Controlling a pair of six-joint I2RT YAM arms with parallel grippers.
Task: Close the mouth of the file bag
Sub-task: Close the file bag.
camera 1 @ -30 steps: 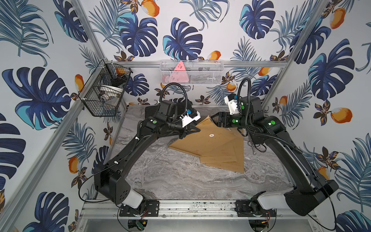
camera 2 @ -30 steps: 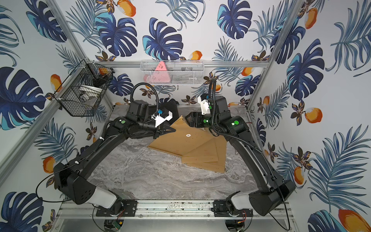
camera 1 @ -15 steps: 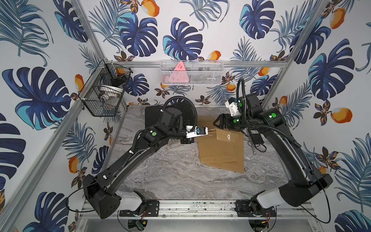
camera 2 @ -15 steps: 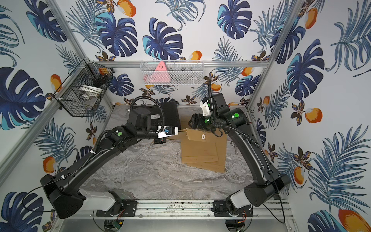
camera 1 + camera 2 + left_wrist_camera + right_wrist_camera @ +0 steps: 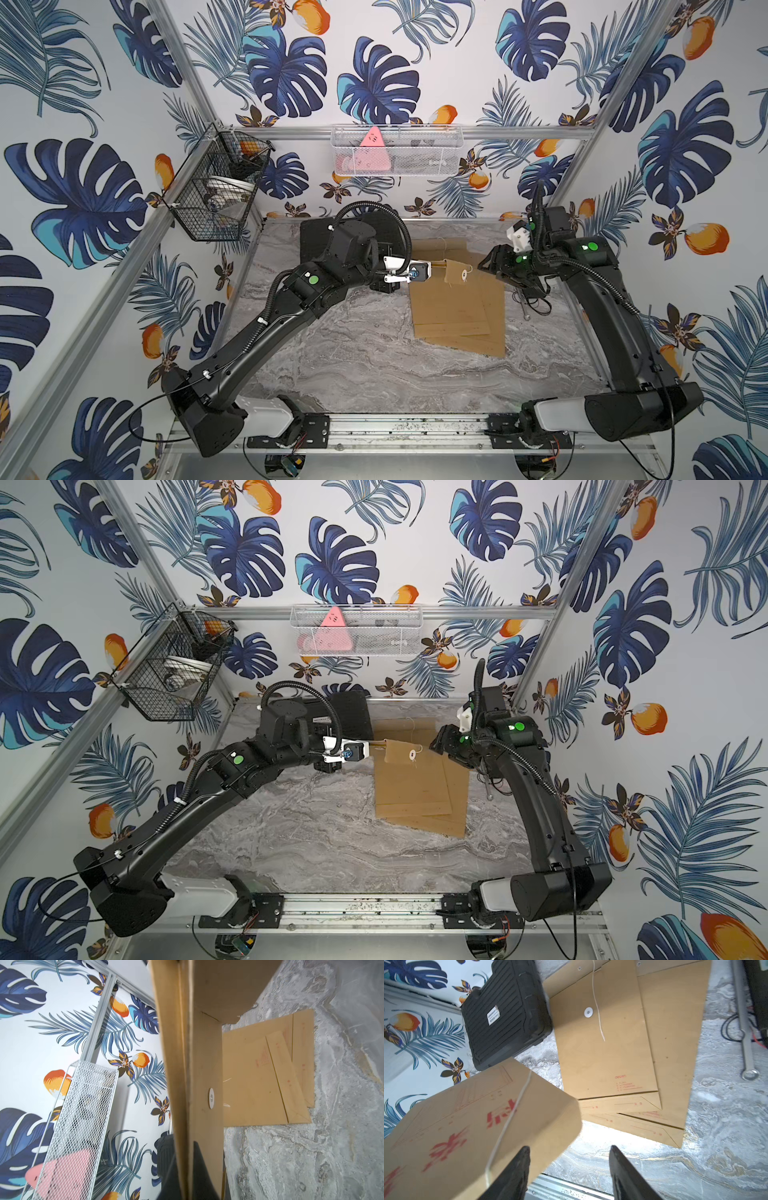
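Left gripper [image 5: 437, 268] clamps the brown kraft-paper file bag [image 5: 455, 272] aloft; right gripper [image 5: 569, 1150], jaws apart and empty, flanks its edge above the file bags lying on the grey marble tabletop [image 5: 664, 1167].

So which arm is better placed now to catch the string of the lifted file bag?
Right. The left gripper is shut on the file bag and holds it up. The right gripper is open, and the string hangs just beside it.

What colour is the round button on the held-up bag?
White. The button shows best in the left wrist view.
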